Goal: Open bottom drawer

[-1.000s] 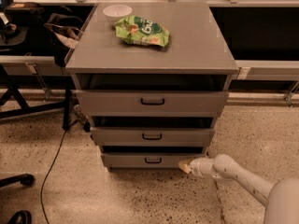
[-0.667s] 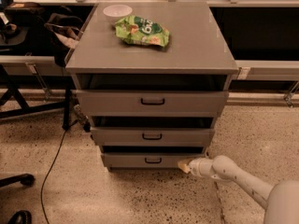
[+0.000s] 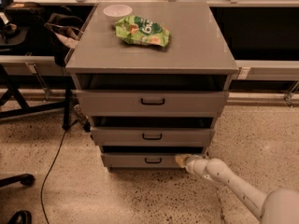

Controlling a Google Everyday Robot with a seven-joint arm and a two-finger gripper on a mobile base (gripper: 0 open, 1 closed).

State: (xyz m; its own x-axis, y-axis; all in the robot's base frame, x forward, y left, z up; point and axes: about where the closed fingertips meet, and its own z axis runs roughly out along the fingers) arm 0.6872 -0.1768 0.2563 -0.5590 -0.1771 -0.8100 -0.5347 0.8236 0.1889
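A grey three-drawer cabinet stands in the middle of the camera view. The bottom drawer is the lowest and shortest front, with a small black loop handle at its centre. My white arm reaches in from the lower right. My gripper sits at the right part of that drawer's front, to the right of the handle and just above the floor.
A green snack bag and a white bowl lie on the cabinet top. The middle drawer and top drawer sit above. A black cable and chair legs are on the speckled floor at left.
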